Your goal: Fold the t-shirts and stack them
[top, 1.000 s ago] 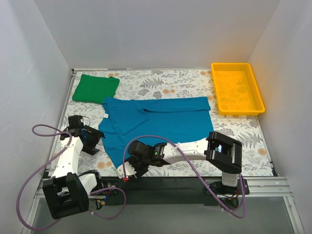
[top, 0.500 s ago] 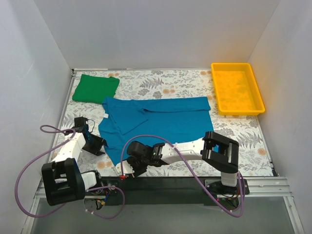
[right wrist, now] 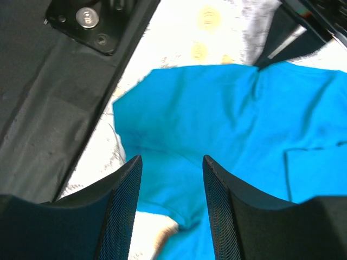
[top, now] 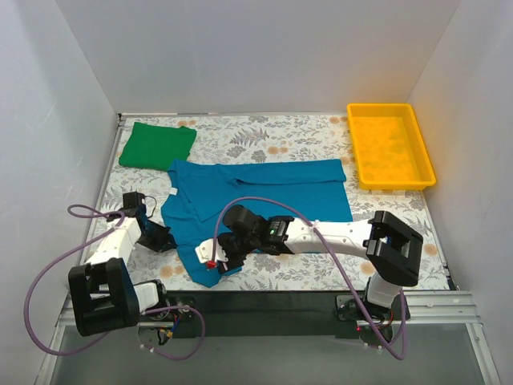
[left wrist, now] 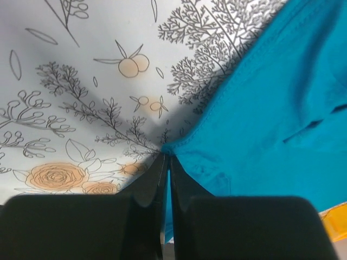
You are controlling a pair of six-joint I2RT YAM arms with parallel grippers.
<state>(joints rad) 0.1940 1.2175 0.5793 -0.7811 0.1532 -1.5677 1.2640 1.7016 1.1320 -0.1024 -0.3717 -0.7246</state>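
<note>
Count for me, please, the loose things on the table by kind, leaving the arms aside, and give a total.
T-shirts: 2, the teal-blue t-shirt and the green t-shirt
Trays: 1, the yellow tray
Total: 3

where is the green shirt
In the top view, the green shirt lies folded at the far left corner, just beyond the spread teal shirt.

Likely lab: white-walled test booth
</note>
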